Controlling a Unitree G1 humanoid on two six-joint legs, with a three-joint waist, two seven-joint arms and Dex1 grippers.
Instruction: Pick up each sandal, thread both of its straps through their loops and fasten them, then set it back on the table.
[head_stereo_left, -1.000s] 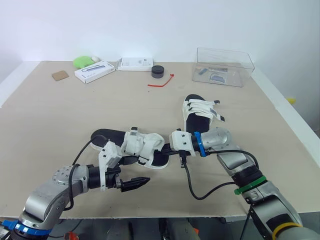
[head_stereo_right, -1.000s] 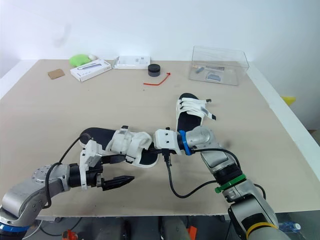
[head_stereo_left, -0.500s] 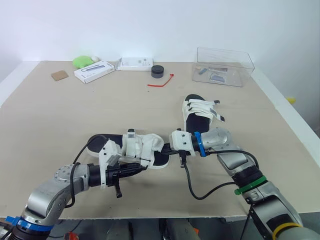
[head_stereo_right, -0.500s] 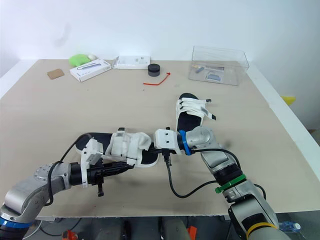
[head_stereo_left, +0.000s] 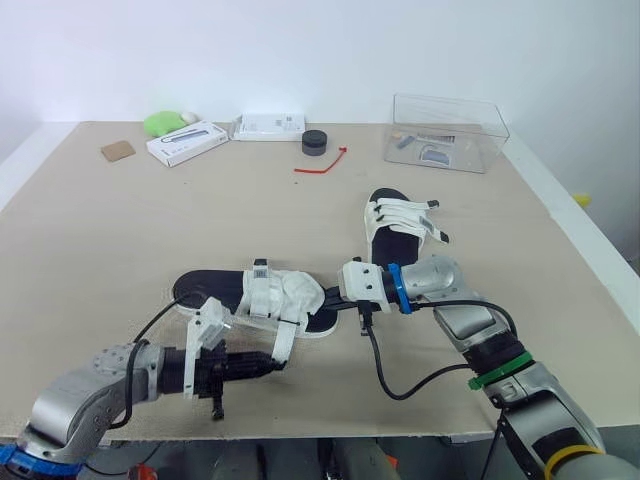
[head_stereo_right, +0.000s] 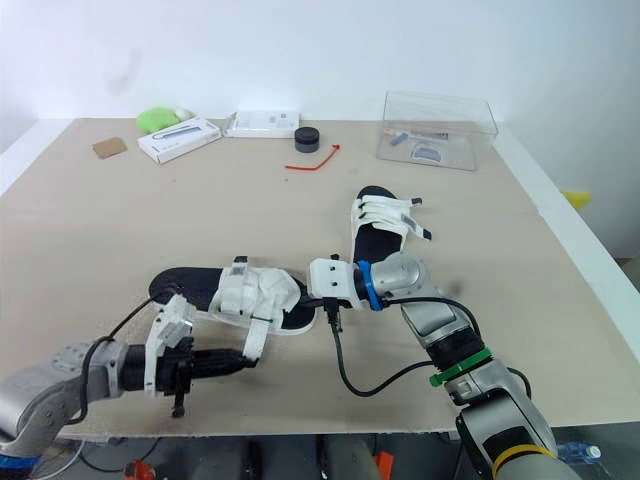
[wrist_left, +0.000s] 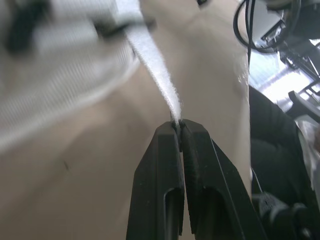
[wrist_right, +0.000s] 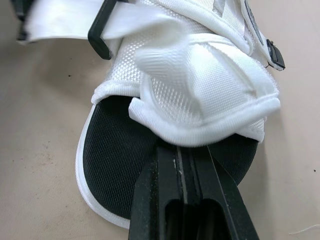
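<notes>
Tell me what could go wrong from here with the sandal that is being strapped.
1. The left tool is shut on only the very tip of the white strap, so the strap may slip free under tension.
2. The right tool seems to pinch only the toe end of the near sandal. A firm pull could twist the sandal or drag it out of that grip.

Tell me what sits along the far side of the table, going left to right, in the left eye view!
brown cardboard piece → white box → flat white packet → black puck → clear plastic box
</notes>
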